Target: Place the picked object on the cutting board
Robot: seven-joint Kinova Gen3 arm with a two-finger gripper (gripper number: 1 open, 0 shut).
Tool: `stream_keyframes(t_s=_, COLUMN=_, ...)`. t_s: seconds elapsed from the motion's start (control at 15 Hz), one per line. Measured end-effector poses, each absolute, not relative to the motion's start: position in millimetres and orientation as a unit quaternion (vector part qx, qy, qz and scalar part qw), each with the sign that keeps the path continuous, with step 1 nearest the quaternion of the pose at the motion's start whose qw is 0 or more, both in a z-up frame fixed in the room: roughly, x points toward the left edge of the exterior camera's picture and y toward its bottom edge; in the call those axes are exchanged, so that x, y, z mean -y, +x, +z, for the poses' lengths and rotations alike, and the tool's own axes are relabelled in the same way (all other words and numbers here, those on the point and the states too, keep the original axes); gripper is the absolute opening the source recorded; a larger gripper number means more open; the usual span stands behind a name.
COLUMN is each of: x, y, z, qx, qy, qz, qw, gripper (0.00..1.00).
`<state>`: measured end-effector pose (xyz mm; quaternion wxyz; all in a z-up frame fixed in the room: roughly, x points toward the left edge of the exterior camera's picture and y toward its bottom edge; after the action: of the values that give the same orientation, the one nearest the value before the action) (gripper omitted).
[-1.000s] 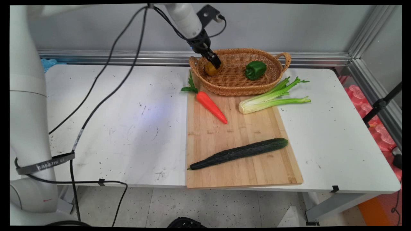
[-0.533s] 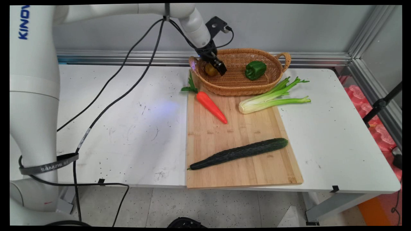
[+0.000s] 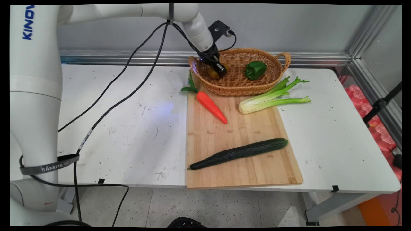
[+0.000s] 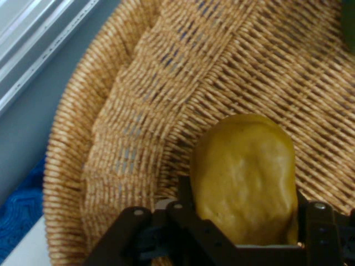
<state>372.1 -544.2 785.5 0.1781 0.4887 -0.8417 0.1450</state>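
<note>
Inside basket [image 3: 239,84], jaws grip potato [image 4: 244,177].

The arm [image 3: 35,96] is white and round, with blue KINOVA letters. Black cables [image 3: 128,93] hang from it, and a grey band [image 3: 48,165] marked SAMZHE wraps it. The gripper [image 3: 217,69] is black, with small silver screws [image 4: 319,206].

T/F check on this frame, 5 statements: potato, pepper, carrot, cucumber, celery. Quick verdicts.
1. The gripper holds the potato between its fingers, inside the basket. True.
2. The green pepper lies on the cutting board. False: it is in the basket.
3. The carrot lies on the cutting board. True.
4. The cucumber is in the basket. False: on the board.
5. The celery lies left of the carrot. False: right.
</note>
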Motion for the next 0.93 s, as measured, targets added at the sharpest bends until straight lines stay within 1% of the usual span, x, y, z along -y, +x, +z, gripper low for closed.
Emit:
stream_keyframes(t_s=0.33, x=542, y=370, z=795, qx=0.843, qy=0.484, qz=0.148, qw=0.181, gripper=0.0)
stream_keyframes(t_s=0.47, x=542, y=369, z=805, qx=0.845, qy=0.479, qz=0.153, qw=0.184, gripper=0.0)
stream_keyframes(t_s=0.6, x=540, y=364, z=824, qx=0.849, qy=0.468, qz=0.16, qw=0.188, gripper=0.0)
stream_keyframes(t_s=0.93, x=520, y=357, z=891, qx=0.863, qy=0.435, qz=0.173, qw=0.189, gripper=0.0)
